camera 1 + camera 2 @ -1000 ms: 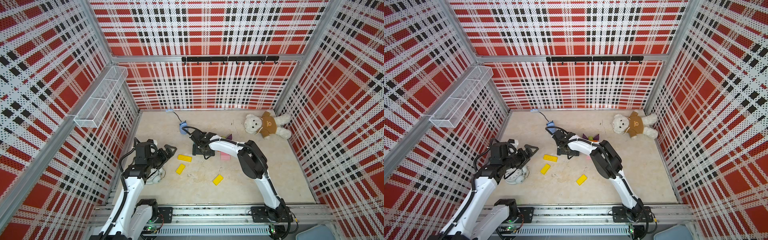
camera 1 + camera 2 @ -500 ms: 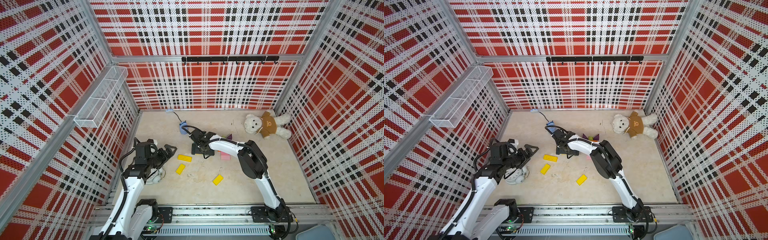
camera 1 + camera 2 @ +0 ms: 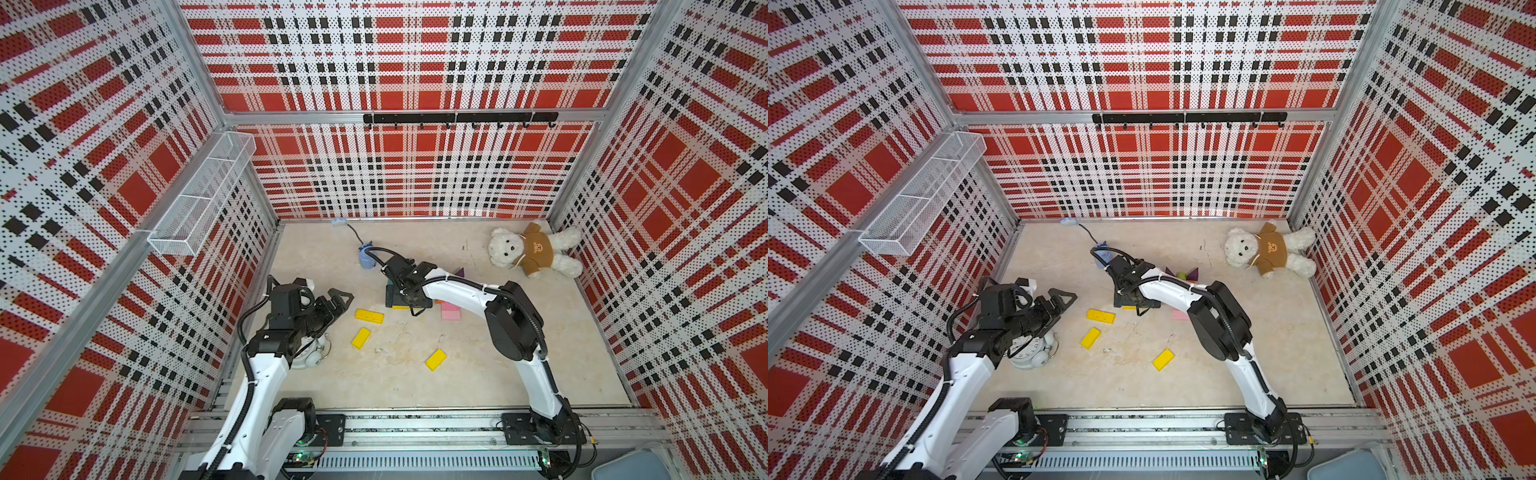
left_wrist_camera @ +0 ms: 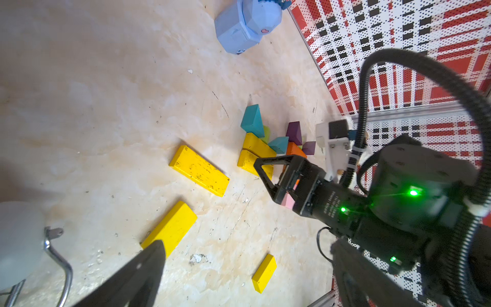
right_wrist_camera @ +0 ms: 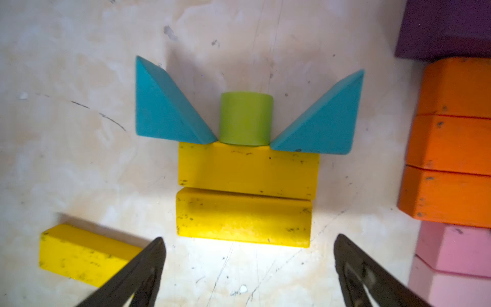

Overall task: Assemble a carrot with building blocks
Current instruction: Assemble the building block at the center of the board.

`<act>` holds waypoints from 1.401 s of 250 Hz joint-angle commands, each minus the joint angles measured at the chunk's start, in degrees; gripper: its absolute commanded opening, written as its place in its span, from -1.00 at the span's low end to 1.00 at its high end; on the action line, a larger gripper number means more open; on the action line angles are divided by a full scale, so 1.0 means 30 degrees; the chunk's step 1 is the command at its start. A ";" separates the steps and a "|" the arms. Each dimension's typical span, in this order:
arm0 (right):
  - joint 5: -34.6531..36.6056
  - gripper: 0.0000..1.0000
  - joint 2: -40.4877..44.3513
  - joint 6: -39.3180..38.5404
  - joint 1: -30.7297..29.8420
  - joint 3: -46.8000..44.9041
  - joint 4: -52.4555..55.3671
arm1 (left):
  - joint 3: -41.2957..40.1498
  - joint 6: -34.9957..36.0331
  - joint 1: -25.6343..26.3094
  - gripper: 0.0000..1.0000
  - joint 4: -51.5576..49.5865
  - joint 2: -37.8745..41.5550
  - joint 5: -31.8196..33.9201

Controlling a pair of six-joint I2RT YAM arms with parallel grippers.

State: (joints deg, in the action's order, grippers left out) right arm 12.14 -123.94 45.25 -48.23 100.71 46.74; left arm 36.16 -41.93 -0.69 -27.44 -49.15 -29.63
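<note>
A lime-green stub [image 5: 245,118] lies on the pale floor, flanked by two teal triangles [image 5: 164,106] whose tips touch it on either side. One yellow bar [image 5: 248,170] butts against the stub's end. A second yellow bar [image 5: 243,218] lies flush against the first, on the side away from the stub. My right gripper [image 5: 249,239] hangs over this pair, jaws spread wide and holding nothing.

Just beside the stub's group runs a row of orange blocks [image 5: 451,148], with pink blocks [image 5: 457,249] at one end and a purple block [image 5: 446,29] at the other. Three loose yellow bars [image 3: 369,316] lie farther from the stub, out past the second bar. Beyond them, well apart from the stub, my left gripper [image 3: 337,305] hovers near a white alarm clock [image 3: 1030,353], fingers parted and empty.

A pale-blue toy [image 3: 366,257] sits near the stub, and a plush bear [image 3: 530,251] lies well away from it.
</note>
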 commanded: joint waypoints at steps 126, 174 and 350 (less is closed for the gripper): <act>-0.1322 1.00 0.0273 -0.2244 0.0474 -0.1520 0.0800 | -0.0084 0.0003 -0.0166 0.99 0.0563 0.0034 -0.0219; -0.1417 0.99 -0.0207 -0.2315 0.0608 -0.1165 0.0852 | -0.0070 0.0032 -0.0181 0.99 0.0596 -0.0080 -0.0144; -0.1088 1.00 -0.0323 -0.1760 0.0939 -0.1689 0.0192 | -0.0070 0.0003 -0.0208 0.99 0.0739 -0.0347 -0.0176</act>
State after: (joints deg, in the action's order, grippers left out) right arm 8.03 -124.11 39.00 -45.52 95.88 48.18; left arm 36.14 -41.93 -0.73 -26.41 -50.04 -29.80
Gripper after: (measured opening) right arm 0.996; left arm 0.993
